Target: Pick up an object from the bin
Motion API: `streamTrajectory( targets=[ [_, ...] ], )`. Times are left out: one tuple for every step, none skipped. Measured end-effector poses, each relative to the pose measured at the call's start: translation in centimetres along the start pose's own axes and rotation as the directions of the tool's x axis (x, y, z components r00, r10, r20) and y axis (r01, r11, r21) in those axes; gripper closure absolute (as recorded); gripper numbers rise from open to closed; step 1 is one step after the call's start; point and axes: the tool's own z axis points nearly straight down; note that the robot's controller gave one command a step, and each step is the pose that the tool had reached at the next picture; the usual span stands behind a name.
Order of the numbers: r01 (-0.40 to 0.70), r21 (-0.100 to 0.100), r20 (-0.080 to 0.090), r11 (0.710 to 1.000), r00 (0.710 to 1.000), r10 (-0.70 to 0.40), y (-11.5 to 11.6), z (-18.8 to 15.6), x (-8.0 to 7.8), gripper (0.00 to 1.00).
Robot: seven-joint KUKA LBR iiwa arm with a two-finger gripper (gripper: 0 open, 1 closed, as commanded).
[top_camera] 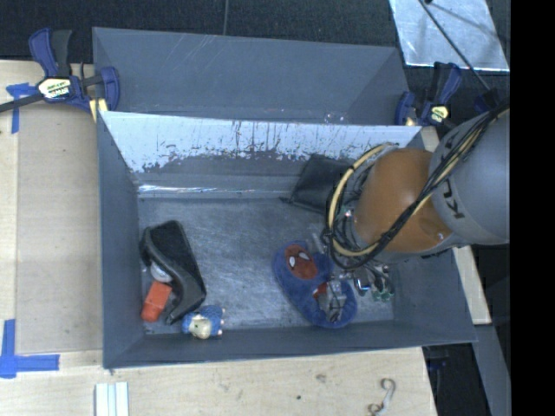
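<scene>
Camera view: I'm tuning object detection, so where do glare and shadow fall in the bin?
In the camera view, the bin's far wall carries a bright, pale band of glare; the floor below has a faint sheen; the near wall is evenly dim, without glare; the gripper's fingers overhang and partly hide the blue soft toy.

The gripper [342,295] is in the right part of the bin [260,146], over a soft toy [295,271] near the front wall. Behind them, by the back wall, lies a flat pad [314,183]. Well apart on the left lies a curved case [173,263]. A small block [157,302] touches its left side, and a little ball [201,324] lies just in front.
</scene>
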Motion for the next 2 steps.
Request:
streamTrajectory(
  targets=[
    [0.001, 0.0, 0.021, 1.0, 1.0, -0.001, 0.0, -0.4, -0.6, 1.0],
    [0.136, -0.002, -0.005, 0.991, 0.991, -0.136, -1.8, -17.6, -6.0, 1.0]
  ],
)
